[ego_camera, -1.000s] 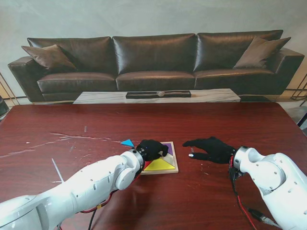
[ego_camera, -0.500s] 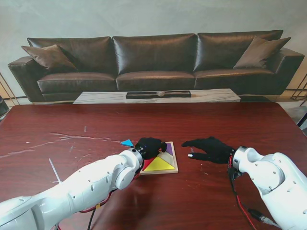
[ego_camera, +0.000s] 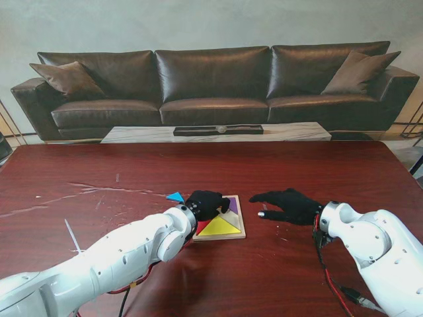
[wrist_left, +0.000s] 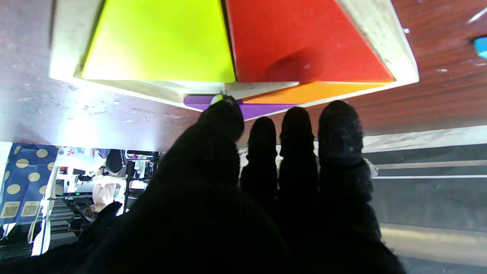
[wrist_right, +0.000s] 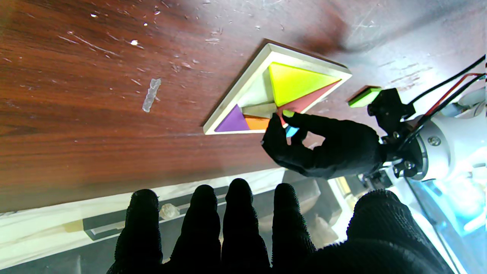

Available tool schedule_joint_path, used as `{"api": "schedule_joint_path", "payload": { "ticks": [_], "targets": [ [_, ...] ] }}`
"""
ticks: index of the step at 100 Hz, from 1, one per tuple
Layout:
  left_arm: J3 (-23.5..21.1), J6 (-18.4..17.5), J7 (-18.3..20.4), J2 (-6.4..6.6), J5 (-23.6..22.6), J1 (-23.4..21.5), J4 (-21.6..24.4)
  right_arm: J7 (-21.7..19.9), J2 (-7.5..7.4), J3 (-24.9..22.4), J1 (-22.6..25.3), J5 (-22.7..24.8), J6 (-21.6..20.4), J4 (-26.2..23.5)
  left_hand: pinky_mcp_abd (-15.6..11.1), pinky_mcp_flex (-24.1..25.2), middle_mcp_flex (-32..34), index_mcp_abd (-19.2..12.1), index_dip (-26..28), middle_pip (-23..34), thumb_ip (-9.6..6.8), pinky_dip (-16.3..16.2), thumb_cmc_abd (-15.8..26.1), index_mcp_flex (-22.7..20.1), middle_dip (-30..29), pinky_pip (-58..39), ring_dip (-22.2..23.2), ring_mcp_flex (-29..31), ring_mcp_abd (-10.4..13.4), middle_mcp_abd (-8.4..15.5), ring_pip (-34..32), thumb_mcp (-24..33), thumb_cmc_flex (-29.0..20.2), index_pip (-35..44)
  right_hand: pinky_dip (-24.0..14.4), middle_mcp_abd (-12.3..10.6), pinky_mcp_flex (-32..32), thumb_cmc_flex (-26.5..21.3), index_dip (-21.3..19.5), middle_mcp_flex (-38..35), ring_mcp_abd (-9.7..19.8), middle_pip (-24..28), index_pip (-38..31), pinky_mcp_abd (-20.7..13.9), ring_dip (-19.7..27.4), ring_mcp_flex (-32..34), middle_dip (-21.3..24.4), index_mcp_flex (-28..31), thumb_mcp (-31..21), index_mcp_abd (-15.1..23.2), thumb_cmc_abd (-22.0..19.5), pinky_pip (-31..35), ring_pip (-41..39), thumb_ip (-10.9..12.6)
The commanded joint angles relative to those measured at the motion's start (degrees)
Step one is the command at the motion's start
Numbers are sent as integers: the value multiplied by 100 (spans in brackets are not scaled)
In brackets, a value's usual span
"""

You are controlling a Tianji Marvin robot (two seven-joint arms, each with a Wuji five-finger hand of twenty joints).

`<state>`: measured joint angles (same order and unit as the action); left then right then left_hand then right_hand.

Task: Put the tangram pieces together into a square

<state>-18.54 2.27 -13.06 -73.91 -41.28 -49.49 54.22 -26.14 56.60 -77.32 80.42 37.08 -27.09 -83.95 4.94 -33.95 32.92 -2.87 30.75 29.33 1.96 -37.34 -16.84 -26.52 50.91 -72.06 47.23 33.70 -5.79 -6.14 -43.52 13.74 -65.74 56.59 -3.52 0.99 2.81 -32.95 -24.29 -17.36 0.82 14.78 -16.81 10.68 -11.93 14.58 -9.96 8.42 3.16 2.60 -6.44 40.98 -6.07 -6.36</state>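
Left hand (ego_camera: 206, 203) has crept slightly left over the square pale wooden tray (ego_camera: 238, 232), fingers curled; whether pinching anything, cannot tell. Right hand (ego_camera: 289, 205) spread, idle. Blue triangle (ego_camera: 175, 197) still outside tray: square incomplete

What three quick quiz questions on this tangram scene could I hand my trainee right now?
1. True or false: the blue triangular tangram piece lies inside the pale wooden square tray.
2. Which hand is over the tray: the left hand or the right hand?
3. Multiple choice: which piece fills the tray's near side in the stand view? A) yellow triangular piece B) purple triangular piece C) blue piece

Key
1. False; it lies on the dark red wooden table, left of the tray.
2. The left hand; the right hand hovers open to the tray's right.
3. A
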Motion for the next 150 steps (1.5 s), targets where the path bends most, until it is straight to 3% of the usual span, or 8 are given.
{"api": "schedule_joint_path", "payload": {
  "ticks": [1,23,49,115,134,150],
  "targets": [
    [-32,9,-69,7,-17,-31,41,-13,-1,23,18,20,21,-36,85,64,-196,-119,-233,22,68,-138,198,-222,-134,-154,-40,-163,-8,-139,-88,-154,-303,-92,33,-1,71,-27,14,-52,42,53,-8,36,-67,84,-42,-90,-14,111,-104,5,6,136],
    [12,-36,-109,-9,-50,-26,36,-17,0,21,23,21,38,-43,174,350,-508,-141,-752,-20,-5,-223,367,-837,-511,-97,-60,-380,-48,-189,14,-536,-408,-739,33,-7,71,-31,14,-51,46,54,-6,36,-67,80,-43,-95,-17,116,-115,4,7,137],
    [135,-80,-25,-24,-50,34,-52,-22,-2,-9,43,25,35,-53,209,434,-648,-157,-1063,100,-20,-302,204,-1187,-1176,-79,-71,-453,-66,-140,56,-409,-239,-853,31,-5,67,-34,14,-53,40,54,-6,39,-68,76,-43,-93,-15,120,-116,5,6,137],
    [118,421,136,40,-148,32,88,-31,-3,-4,47,18,37,-54,229,506,-836,212,-1212,89,29,-349,223,-1179,-1393,-103,-66,-578,-70,-217,102,-230,-142,-1121,28,-11,64,-30,11,-49,23,50,-12,38,-70,78,-41,-80,-13,119,-122,4,7,137],
    [24,331,277,82,-48,-12,219,-31,-2,20,29,17,47,-47,176,629,-1079,-176,-987,-20,17,-347,386,-894,-1450,-22,-70,-768,-49,-288,189,-403,-52,-1085,28,-14,64,-34,10,-51,24,52,-11,35,-71,74,-41,-83,-14,120,-120,3,10,137],
    [-86,248,128,91,-60,-88,295,-38,-3,26,27,17,58,-50,177,632,-1075,-196,-984,-24,-14,-366,337,-824,-1448,-23,-64,-762,-36,-281,190,-411,-76,-1122,27,-12,66,-39,10,-47,10,49,-12,41,-72,76,-41,-81,-16,118,-120,2,9,138]
  ]
}}
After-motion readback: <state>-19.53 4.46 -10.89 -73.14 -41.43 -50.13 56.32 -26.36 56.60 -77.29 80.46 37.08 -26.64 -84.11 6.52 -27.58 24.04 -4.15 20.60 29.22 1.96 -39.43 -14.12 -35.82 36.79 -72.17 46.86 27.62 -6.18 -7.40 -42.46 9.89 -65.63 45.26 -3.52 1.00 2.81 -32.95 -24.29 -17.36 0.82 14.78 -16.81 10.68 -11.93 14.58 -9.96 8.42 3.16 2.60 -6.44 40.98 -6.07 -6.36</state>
